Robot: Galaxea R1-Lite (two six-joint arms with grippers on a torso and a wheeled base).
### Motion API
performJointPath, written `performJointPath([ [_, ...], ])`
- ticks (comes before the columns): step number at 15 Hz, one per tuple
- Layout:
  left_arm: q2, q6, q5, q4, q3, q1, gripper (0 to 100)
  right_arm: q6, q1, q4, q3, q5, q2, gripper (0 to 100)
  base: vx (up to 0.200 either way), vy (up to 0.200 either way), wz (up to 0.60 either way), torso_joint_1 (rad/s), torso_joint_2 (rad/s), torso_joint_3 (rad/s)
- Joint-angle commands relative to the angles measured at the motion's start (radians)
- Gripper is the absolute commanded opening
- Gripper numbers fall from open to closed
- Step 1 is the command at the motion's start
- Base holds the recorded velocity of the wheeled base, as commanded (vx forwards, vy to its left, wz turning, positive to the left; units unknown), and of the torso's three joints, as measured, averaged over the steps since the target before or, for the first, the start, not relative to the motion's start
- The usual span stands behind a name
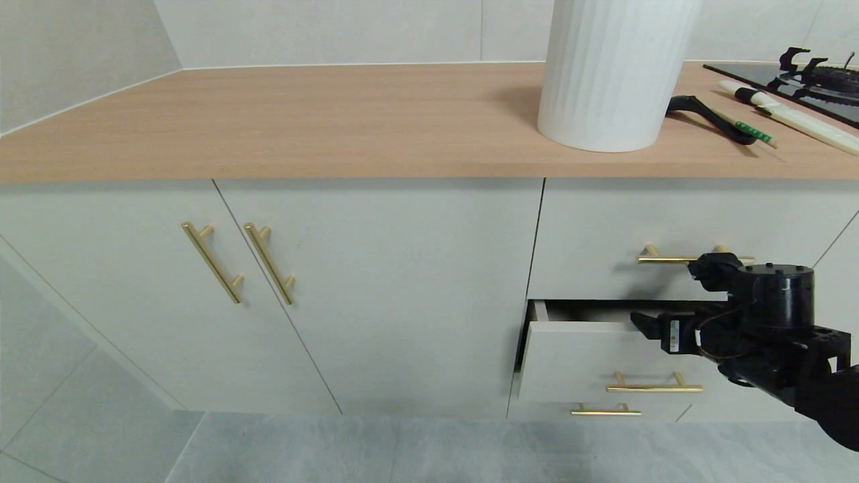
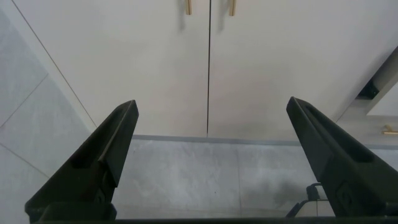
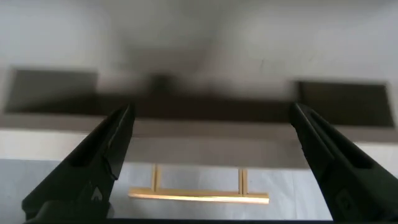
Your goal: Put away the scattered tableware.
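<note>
Right end effector [image 1: 678, 295]: fingers spread wide, nothing held. Directly ahead of it is the drawer [image 1: 577, 355], pulled partly out, with the front's top edge lying between the fingers; contact cannot be told. Drawer handle [image 3: 199, 196] sits just below it.

Tableware is well above and beyond it on the worktop [image 1: 302, 121]: black-handled utensil [image 1: 711, 117] and cream-handled utensil [image 1: 792, 117], beside a white ribbed container [image 1: 611, 74].

Left end effector [image 2: 211, 162]: wide open, empty, with cabinet doors [image 2: 249, 68] and floor [image 2: 205, 174] ahead.

Utensils [image 1: 715, 121] flat on right countertop [image 1: 335, 121]
</note>
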Motion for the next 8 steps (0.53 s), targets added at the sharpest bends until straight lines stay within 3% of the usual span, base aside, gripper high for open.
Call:
performJointPath([
  [1, 0.002, -0.001, 0.001, 0.0, 0.0, 0.0, 100, -0.001, 0.0, -0.001, 0.008, 0.0, 0.027, 100, 0.0, 0.0, 0.0, 0.0, 0.0, 0.0],
  [5, 0.002, -0.001, 0.001, 0.0, 0.0, 0.0, 100, -0.007, 0.0, 0.016, 0.026, 0.001, -0.01, 100, 0.0, 0.0, 0.0, 0.0, 0.0, 0.0],
  [8, 0.002, -0.001, 0.001, 0.0, 0.0, 0.0, 100, -0.009, 0.0, 0.145, 0.014, 0.009, -0.076, 100, 0.0, 0.0, 0.0, 0.0, 0.0, 0.0],
])
